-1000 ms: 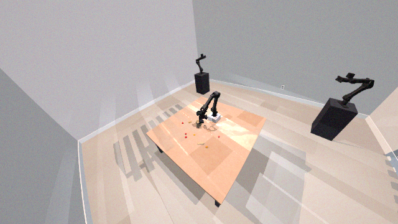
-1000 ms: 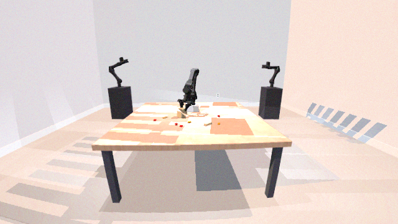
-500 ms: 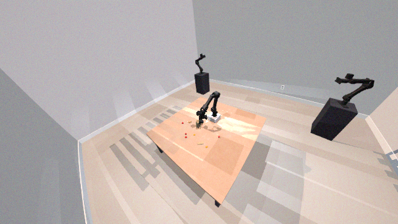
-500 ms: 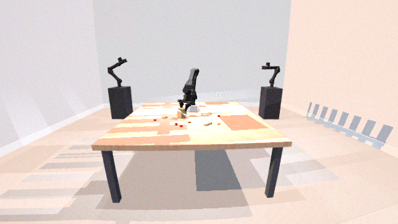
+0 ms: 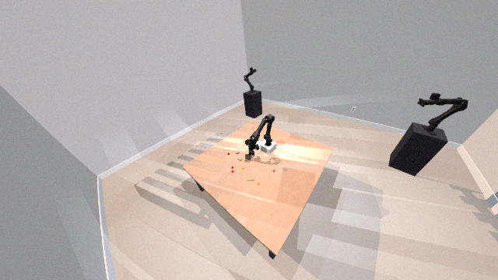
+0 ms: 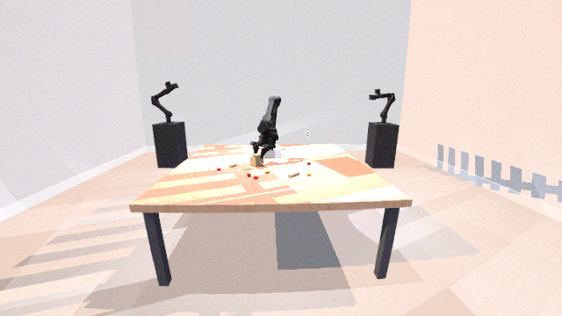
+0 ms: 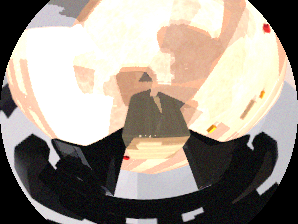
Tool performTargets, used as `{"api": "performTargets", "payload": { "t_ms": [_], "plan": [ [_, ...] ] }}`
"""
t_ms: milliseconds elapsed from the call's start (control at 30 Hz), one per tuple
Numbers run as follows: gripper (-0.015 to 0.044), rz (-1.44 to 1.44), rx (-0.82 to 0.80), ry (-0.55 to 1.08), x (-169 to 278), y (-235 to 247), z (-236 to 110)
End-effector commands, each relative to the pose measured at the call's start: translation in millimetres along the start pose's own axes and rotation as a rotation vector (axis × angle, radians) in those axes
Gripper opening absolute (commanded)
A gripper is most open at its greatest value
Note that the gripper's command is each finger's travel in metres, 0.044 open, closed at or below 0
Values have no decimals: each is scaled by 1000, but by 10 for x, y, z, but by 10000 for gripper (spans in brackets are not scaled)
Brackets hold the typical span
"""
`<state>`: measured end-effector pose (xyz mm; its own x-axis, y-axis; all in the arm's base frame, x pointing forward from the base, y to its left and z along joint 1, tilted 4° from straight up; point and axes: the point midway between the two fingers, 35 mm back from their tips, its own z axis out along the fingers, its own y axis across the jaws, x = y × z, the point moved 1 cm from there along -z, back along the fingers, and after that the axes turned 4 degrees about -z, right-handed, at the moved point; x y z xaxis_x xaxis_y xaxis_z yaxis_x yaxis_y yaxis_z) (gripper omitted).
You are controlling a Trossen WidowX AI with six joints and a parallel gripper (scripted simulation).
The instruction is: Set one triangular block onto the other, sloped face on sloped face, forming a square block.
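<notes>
My gripper (image 5: 249, 152) (image 6: 259, 154) (image 7: 153, 128) is shut on a tan triangular block (image 7: 154, 117) and holds it low over the table (image 5: 272, 202) (image 6: 272, 204), near the arm's white base (image 5: 268, 147) (image 6: 275, 153). In the exterior view a tan block shape (image 6: 256, 161) shows right under the fingers; I cannot tell there whether it is one block or two. In the wrist view a tan patch (image 7: 128, 87) lies just beyond the held block; it may be the other triangular block.
Small red pieces (image 5: 232, 167) (image 6: 248, 175), yellow pieces (image 5: 257, 183) (image 6: 308, 174) and a short tan stick (image 5: 250, 180) (image 6: 293, 175) are scattered in front of the gripper. Two other arms on black pedestals (image 5: 253, 103) (image 6: 169, 142) stand on the floor.
</notes>
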<state>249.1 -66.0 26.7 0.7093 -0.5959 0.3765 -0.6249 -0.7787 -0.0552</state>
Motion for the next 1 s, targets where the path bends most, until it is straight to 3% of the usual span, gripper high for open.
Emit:
{"api": "performTargets", "payload": {
  "t_ms": [0,967],
  "plan": [
    [0,-3,-4,4,5,5,26],
    [0,-7,-1,3,1,6,123]
  ]
}}
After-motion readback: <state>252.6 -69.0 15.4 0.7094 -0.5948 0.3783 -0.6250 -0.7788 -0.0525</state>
